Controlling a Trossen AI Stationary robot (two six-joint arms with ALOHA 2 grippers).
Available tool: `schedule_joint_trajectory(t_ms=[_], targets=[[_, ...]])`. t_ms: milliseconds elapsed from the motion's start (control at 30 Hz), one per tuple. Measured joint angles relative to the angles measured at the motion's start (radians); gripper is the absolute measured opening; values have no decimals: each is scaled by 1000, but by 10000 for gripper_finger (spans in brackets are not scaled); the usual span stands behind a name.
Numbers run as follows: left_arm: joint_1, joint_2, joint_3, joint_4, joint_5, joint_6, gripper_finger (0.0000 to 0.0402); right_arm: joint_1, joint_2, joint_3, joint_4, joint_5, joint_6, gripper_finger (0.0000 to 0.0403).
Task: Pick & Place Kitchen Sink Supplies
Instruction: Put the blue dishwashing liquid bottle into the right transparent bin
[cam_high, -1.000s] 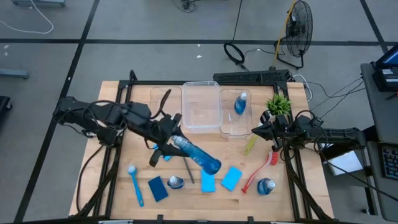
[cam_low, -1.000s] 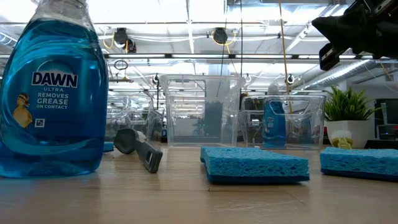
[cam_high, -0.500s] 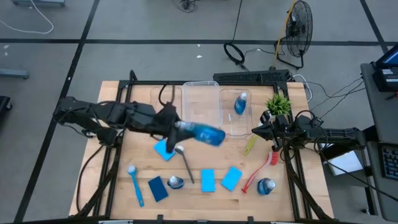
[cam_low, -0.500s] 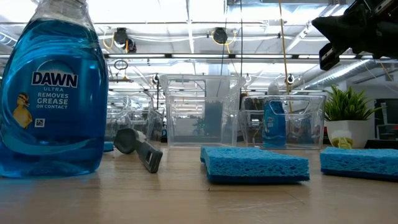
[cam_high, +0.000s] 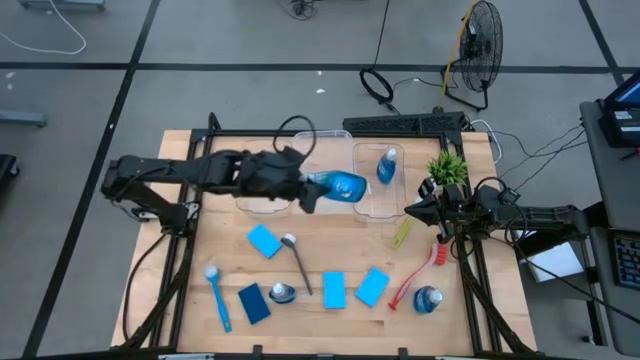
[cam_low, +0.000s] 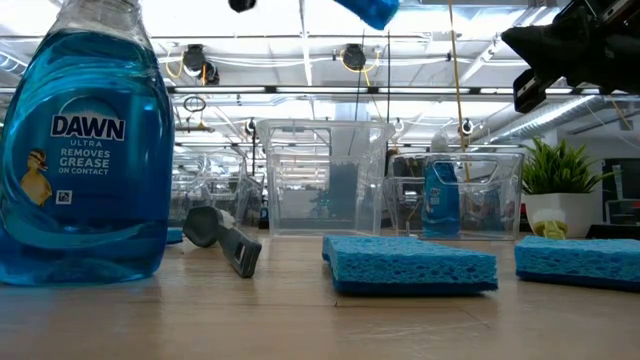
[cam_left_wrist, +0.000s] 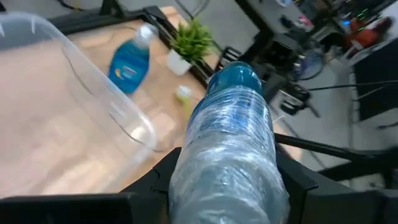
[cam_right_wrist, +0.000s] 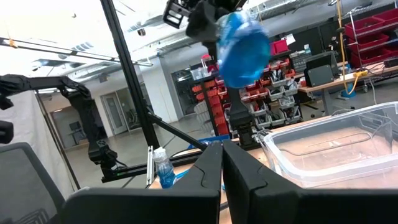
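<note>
Landmark: the large clear bin (cam_high: 324, 170) at the table's back middle.
Above it: the left gripper (cam_high: 308, 190) and its held bottle (cam_high: 340, 187) hang over its front right corner.
Right of it: a smaller bin (cam_high: 383, 185) touches it.
In front of it: bare wood reaches to a sponge (cam_high: 264, 240) and grey brush (cam_high: 297, 262).

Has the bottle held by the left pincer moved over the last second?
Yes. The bottle in the left pincer has travelled from above the sponges toward the back of the table, and now hangs over the clear bins.
</note>
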Motion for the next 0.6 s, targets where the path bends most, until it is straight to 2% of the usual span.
schedule_joint_trajectory(t_ms=[333,467,600], targets=[[88,285,397,-303,-19,176,152,0,0,0,0,0,0,0],[115,390,530,-333,-27,235,152,0,0,0,0,0,0,0],[139,463,606,-329,-27,266,152,0,0,0,0,0,0,0]])
